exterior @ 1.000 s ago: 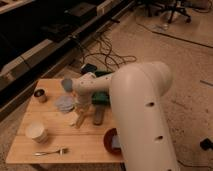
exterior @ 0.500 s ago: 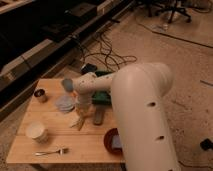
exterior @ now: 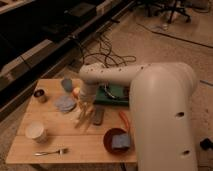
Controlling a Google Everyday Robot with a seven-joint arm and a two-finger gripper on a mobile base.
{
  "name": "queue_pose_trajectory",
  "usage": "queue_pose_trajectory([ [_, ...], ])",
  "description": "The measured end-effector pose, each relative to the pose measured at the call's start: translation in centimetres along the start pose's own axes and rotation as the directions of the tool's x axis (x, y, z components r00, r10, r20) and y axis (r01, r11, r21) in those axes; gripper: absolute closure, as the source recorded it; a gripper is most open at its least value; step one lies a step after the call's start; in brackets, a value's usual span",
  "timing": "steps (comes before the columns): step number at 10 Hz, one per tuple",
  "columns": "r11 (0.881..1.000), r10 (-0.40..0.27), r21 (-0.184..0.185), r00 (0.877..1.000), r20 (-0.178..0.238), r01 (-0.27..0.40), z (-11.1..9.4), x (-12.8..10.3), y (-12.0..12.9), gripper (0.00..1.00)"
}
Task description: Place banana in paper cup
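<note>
Raised since a second ago, gripper (exterior: pixel 82 111) stands closed at mid-table (exterior: pixel 20 149), apparently pinching the banana (exterior: pixel 80 120) pointing downward, with the paper cup (exterior: pixel 36 131) well apart toward the near corner by the fork (exterior: pixel 50 151).

1. No readable text, labels, brands or nos. anywhere, as far as I can see.
2. The gripper (exterior: pixel 81 119) is low over the table (exterior: pixel 80 146), mid-top, just left of the dark grey bar (exterior: pixel 98 116), fingers closed.

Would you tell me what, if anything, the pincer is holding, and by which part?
Cannot be told: the pincer is shut low over the table by the banana; contact is hidden.
</note>
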Motion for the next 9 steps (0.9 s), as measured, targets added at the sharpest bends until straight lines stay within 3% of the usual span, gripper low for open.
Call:
queue_pose_trajectory([
  [2, 0.999, -0.031, -0.012, 0.999, -0.020, 0.031, -1.67, 0.32, 0.67, 1.00],
  [9, 0.999, -0.033, -0.013, 0.999, -0.022, 0.033, -1.66, 0.39, 0.77, 1.00],
])
